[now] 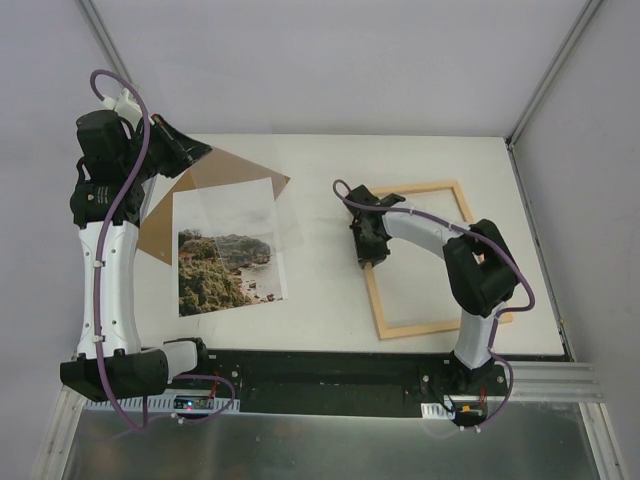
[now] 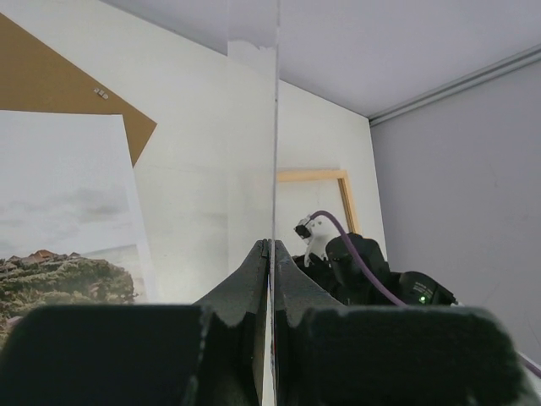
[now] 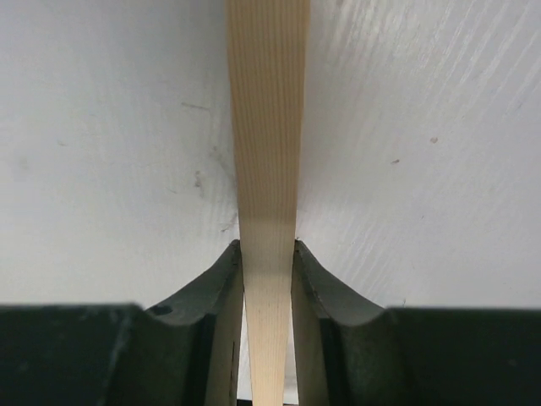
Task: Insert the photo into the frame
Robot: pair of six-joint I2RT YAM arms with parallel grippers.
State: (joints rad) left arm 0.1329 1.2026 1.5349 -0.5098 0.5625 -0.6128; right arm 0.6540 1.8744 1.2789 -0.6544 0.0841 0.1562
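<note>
Now R fingers (image 3: pixel 215 296) pinch frame (image 3: pixel 266 127) rail, L fingers (image 2: pixel 245 288) clamp pane (image 2: pixel 274 127) edge.

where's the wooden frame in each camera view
top external: the frame lies right of centre on the table, its left rail in the right pincer.
left wrist: one corner shows far off, just right of centre.
right wrist: one rail runs up the middle, clamped in the pincer.
shared landmark: the white table.
</note>
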